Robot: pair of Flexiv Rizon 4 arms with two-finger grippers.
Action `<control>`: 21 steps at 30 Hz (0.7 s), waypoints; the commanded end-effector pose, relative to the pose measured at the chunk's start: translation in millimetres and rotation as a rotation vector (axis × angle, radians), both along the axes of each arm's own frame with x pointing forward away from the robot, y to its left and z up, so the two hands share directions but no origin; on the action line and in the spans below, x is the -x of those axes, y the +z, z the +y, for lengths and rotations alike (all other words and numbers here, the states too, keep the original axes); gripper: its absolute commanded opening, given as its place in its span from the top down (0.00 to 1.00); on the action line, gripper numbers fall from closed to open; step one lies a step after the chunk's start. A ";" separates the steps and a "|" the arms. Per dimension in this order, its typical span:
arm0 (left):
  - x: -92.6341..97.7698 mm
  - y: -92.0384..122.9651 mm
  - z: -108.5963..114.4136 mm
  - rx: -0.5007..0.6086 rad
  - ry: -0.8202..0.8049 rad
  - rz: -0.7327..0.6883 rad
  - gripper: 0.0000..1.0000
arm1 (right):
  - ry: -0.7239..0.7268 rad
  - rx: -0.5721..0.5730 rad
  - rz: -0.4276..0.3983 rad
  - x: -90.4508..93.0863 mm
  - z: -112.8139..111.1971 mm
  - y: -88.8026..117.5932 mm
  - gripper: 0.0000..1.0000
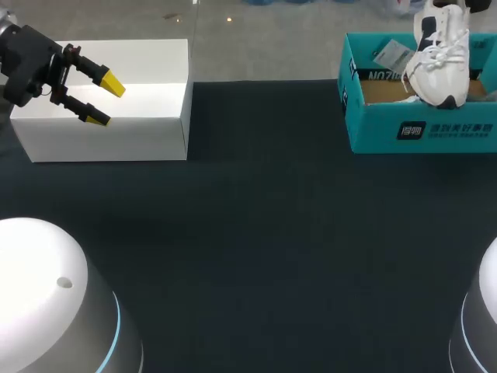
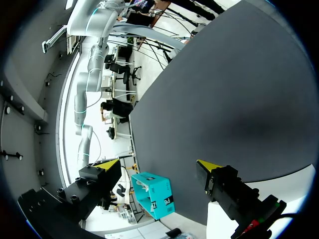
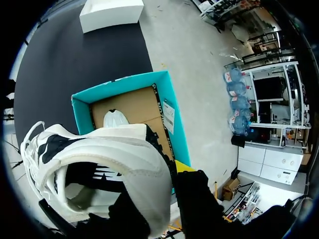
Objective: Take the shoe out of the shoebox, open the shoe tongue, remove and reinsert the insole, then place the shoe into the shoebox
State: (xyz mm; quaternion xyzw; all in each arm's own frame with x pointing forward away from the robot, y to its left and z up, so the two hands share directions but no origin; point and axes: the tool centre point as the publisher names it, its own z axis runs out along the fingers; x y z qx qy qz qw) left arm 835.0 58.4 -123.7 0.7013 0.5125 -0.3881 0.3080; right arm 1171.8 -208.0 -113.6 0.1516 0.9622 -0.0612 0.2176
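Head view is showing the left hand (image 1: 106, 102) hanging over a white box (image 1: 140, 124) at the far left of the bench (image 1: 256, 233), its two yellow-tipped fingers standing wide apart and gripping nothing. Left wrist view is showing the same. Only dark bench is lying between the spread tips, and the shoebox (image 2: 152, 195) is sitting far ahead of them.

Past the dark middle of the bench, at the far right, the teal shoebox (image 1: 419, 128) is sitting open. The white shoe (image 1: 439, 58) with black patches is hanging over it, heel uppermost, laces facing the head camera, its lower end over the box's inside.

Right wrist view is showing the right hand (image 3: 172, 191) clamping the shoe (image 3: 114, 149) at its heel collar. One finger is lying outside the heel, and the other is reaching into the opening, mostly hidden. Under the shoe the shoebox (image 3: 82, 114) is showing its brown floor, with the white, dark-tipped toe of a shoe showing over it and a tag (image 3: 168, 115) lying against a side wall. The white box (image 3: 112, 12) is sitting well beyond.
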 end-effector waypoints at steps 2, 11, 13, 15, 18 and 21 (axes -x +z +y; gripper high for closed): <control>-0.4 0.4 0.7 -0.002 -0.002 0.000 0.00 | 0.021 -0.004 0.041 -48.3 -48.1 -13.0 1.00; -0.4 0.4 0.7 -0.002 -0.002 0.000 0.00 | 0.017 -0.007 0.108 -79.1 -100.2 -19.7 1.00; -0.4 0.4 0.7 -0.002 -0.002 0.000 0.00 | -0.011 0.018 0.109 -83.6 -103.6 -24.0 1.00; -0.4 0.4 0.7 -0.002 -0.002 0.000 0.00 | -0.044 0.014 0.123 -84.1 -105.1 -23.7 1.00; -0.4 0.4 0.7 -0.002 -0.002 0.000 0.00 | -0.205 0.033 0.098 -87.7 -102.8 -23.9 1.00; -0.4 0.4 0.7 -0.002 -0.002 0.000 0.00 | -0.521 -0.006 0.102 -99.7 -103.3 -25.7 1.00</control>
